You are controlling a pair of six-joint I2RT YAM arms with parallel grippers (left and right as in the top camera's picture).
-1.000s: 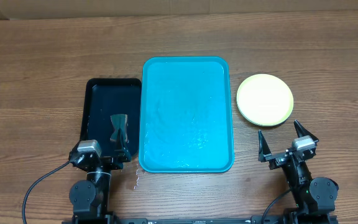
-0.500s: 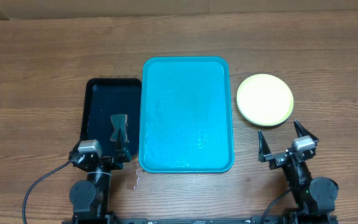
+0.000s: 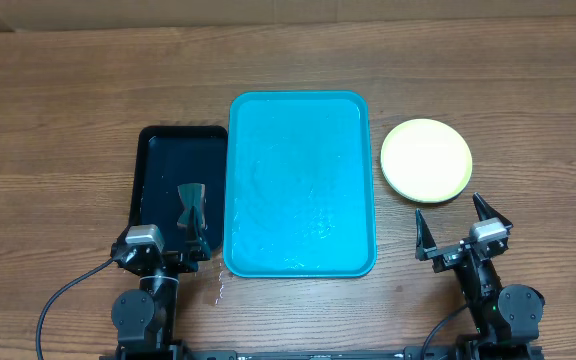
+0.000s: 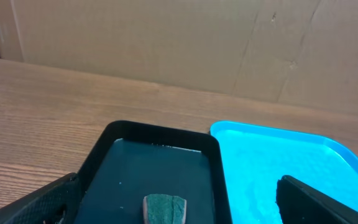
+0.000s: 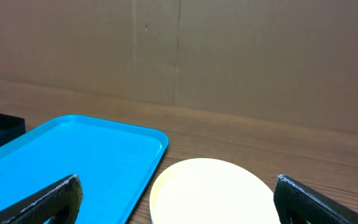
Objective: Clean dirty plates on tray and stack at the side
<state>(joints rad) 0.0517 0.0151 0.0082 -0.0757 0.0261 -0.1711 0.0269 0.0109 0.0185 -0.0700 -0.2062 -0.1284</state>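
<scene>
Since the tray [image 3: 301,185] is lying bare: we are judging the wiping and stacking to be done, or nearly so.
Plates: the plates [image 3: 426,160] are sitting on the counter [image 3: 68,120] just right of the tray, apart from its rim. Only a lime-rimmed top one is showing, so we are not telling how many are lying under it.
Left gripper [image 4: 178,180]: we are holding its jaws wide apart and gripping nothing, near the tray's front left corner, facing the black tray [image 3: 163,170].
Right gripper [image 3: 447,209]: we are holding its jaws wide apart too, carrying nothing, right of the tray's front right corner and just short of the plates.
Sponge [image 3: 192,210]: it is lying in the black tray, left of the tray.
Risk, stack: we are sitting close to the plates, so a forward move with jaws this wide is risking a nudge that slides the top plate off.
Risk, count: we are seeing one plate only, so calling it finished is risking a missed smudge on a hidden one.
Risk, tray: its surface is looking dry, so anything set back there is unlikely to be sliding.
</scene>
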